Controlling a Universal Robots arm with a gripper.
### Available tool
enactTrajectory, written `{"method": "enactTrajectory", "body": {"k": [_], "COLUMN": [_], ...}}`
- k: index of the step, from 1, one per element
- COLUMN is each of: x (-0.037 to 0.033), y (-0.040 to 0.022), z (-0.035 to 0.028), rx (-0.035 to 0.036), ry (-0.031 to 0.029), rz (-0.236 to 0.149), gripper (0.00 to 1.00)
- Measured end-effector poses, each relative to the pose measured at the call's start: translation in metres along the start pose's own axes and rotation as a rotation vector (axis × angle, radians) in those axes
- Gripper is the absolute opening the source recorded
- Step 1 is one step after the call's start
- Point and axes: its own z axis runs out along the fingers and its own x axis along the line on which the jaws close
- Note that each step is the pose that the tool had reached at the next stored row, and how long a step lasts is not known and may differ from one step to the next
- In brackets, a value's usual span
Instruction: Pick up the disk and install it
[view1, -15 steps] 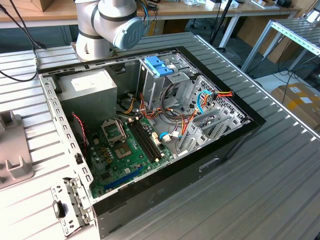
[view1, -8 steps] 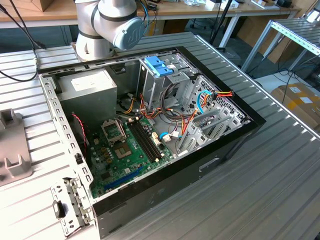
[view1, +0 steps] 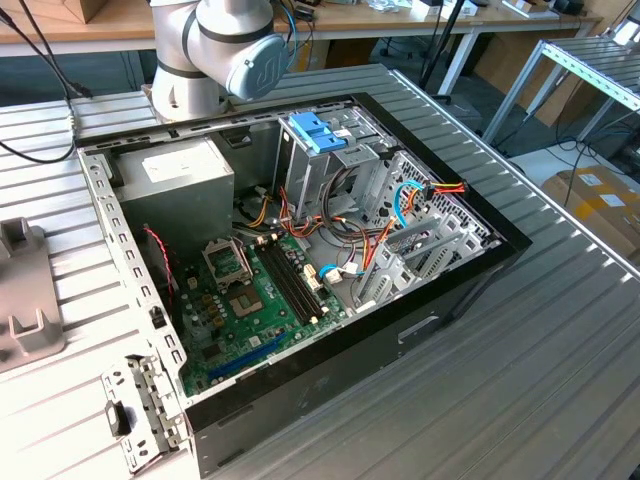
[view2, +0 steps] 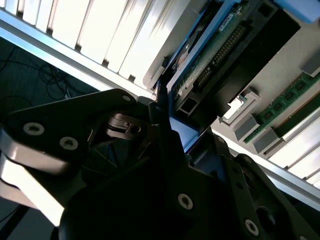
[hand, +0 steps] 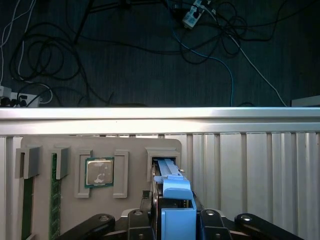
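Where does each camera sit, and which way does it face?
Exterior view: above the ribbed metal table, looking into the open black computer case; grey arm joint shows.
First wrist view: on the arm, looking past the black gripper at a grey tray.
Second wrist view: on the arm, looking along the gripper.
Both share the grey metal disk with light blue rails.

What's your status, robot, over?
Gripper shut on disk. It stands on edge at grey holder slot. Computer case open.
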Motion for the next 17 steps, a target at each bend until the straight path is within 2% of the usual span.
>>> {"method": "enactTrajectory", "body": {"k": [17], "x": [-0.0005], "y": [0.0003], "z": [-0.0051], "rx": [-0.0003], "ry": [-0.0016], "rz": [0.000], "gripper": [0.38]}}
